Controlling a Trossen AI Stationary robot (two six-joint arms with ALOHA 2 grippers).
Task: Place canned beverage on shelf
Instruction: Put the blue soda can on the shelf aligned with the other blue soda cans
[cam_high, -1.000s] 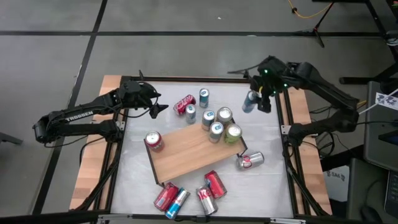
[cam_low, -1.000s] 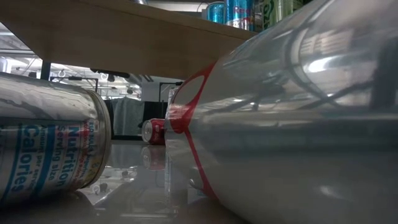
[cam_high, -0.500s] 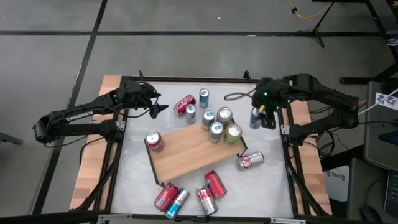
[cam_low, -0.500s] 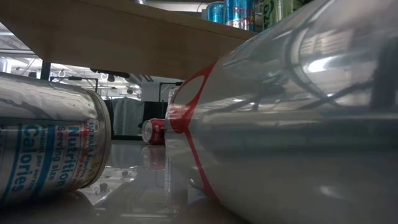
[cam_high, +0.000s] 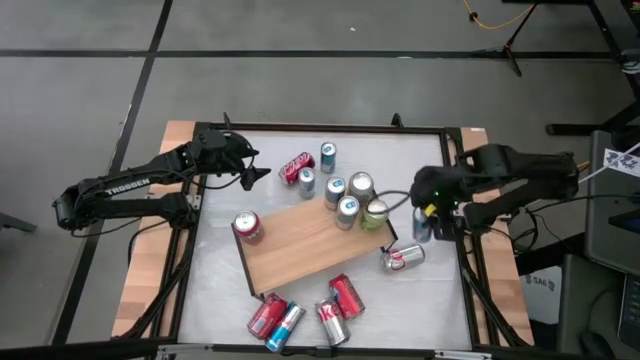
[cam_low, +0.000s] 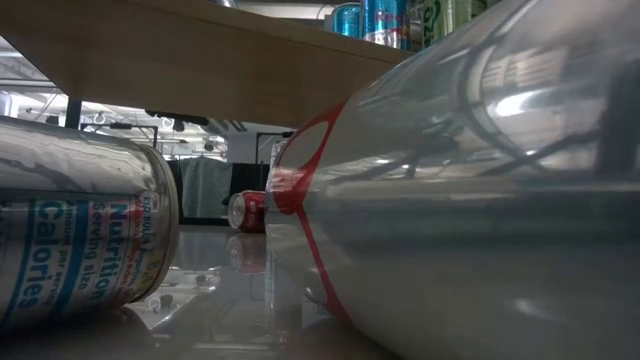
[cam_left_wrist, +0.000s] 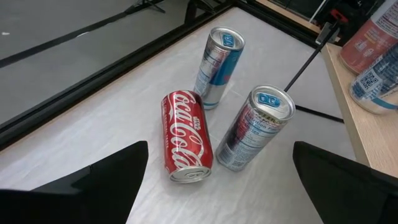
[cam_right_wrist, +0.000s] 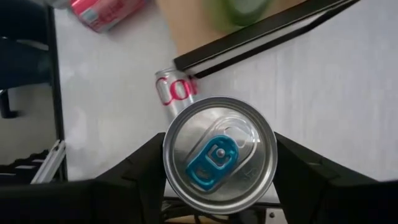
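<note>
Right gripper (cam_right_wrist: 217, 163), fingers clamping 1 blue-tabbed can (cam_right_wrist: 217, 163), hovered at the shelf's (cam_high: 300, 240) 3 o'clock edge; lowering short could clip the frame. Left gripper (cam_left_wrist: 217, 186) waited, fingers spread wide and empty.

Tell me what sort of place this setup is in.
Probably a robotics lab or test workshop. Two dark robot arms flank a black-rimmed white tabletop, a light-brown wooden shelf board with drink cans sits on it, and bare grey floor with cables and stands surrounds it.
</note>
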